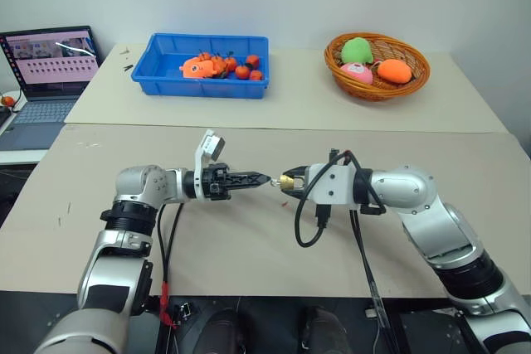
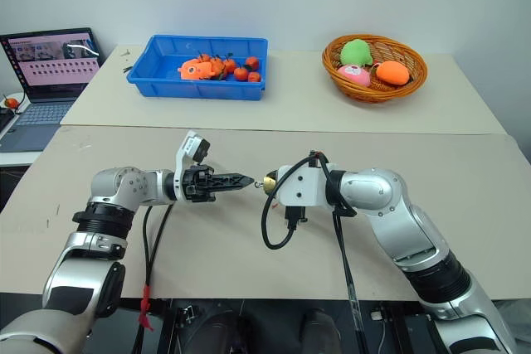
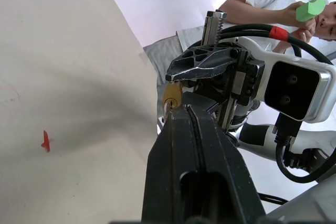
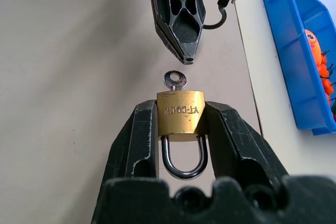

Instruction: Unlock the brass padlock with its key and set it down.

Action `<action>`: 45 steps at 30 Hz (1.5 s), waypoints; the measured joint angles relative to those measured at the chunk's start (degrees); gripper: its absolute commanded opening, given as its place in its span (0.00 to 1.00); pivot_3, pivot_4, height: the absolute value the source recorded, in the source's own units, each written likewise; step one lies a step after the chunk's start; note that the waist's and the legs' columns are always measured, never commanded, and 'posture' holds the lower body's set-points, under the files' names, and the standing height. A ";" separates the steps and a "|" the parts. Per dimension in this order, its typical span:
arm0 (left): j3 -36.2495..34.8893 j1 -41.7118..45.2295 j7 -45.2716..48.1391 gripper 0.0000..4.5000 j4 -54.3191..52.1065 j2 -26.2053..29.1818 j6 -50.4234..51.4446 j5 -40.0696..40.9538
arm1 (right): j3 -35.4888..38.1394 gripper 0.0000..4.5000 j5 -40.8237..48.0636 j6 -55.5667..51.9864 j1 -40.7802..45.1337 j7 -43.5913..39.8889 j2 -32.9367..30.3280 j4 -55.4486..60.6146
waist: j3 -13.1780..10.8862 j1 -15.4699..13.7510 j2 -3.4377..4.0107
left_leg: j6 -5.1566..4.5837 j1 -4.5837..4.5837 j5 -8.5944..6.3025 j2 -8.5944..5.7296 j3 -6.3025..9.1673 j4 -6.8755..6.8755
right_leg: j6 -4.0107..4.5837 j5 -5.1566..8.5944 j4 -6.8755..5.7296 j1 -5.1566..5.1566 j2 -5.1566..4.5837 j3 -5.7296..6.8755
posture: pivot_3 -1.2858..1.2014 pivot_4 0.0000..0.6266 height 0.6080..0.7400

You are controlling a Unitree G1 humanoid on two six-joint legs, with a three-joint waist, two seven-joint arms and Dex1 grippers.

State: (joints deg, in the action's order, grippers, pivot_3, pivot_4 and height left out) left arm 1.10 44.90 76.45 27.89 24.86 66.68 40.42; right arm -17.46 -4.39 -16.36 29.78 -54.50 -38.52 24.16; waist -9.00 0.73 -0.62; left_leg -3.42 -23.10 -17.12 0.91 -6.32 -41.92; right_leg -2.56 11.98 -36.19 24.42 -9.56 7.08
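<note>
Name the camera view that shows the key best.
The right wrist view: the key stands clear, its round bow sticking out of the brass padlock. The two eye views show only a tiny glint; the left wrist view shows only the padlock.

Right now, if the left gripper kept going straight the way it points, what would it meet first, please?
Most likely the key, whose round head sticks out of the brass padlock clamped in the right gripper. The shut left gripper points right at it across a small gap.

Both arms are silver-grey metal with black ribbed joint rings. Each black-fingered tool, left tool (image 1: 259, 179) and right tool (image 1: 286, 182), carries a white camera housing. Black cables loop off the wrists; a red band, possibly tape, marks one cable at lower left.
</note>
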 measured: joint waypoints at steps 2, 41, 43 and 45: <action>0.03 0.02 -0.01 0.00 0.00 -0.26 0.15 0.00 | 0.00 0.20 0.00 0.00 0.00 0.00 0.00 0.01 | 0.00 -0.01 0.00 | 0.00 0.00 0.00 0.00 0.00 0.00 | 0.00 0.00 0.00 0.00 0.00 0.00 | 0.52 0.24 0.64; 0.40 0.12 -0.32 0.00 -0.68 -0.63 -0.18 -0.12 | 0.00 0.20 -0.03 0.00 0.00 0.03 0.00 0.04 | 0.00 0.00 0.00 | 0.00 0.00 0.00 0.00 0.00 0.00 | 0.00 0.00 0.00 0.00 0.00 0.00 | 0.52 0.24 0.64; 1.16 -0.15 -0.81 0.00 -1.55 -0.67 -3.09 -1.50 | 0.00 0.20 -0.04 0.00 0.00 0.05 0.00 0.04 | 0.00 -0.02 0.00 | 0.00 0.00 0.00 -0.01 0.00 0.00 | 0.00 0.00 0.00 -0.01 0.00 0.00 | 0.52 0.24 0.64; 2.21 -1.45 -1.07 0.00 -4.24 -0.84 -7.70 -3.29 | 0.00 0.20 -0.32 -0.01 -0.04 0.04 -0.14 -0.06 | 0.00 -0.03 0.00 | 0.00 0.00 0.00 0.00 0.00 0.00 | 0.01 -0.01 0.01 0.00 0.00 0.00 | 0.52 0.24 0.64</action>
State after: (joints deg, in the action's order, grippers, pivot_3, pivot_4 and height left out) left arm 3.31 43.45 75.38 23.66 24.02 58.98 37.13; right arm -17.46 -4.71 -16.37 29.74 -54.46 -38.66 24.10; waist -9.00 0.70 -0.62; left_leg -3.42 -23.10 -17.12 0.91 -6.32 -41.92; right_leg -2.55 11.98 -36.18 24.42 -9.57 7.08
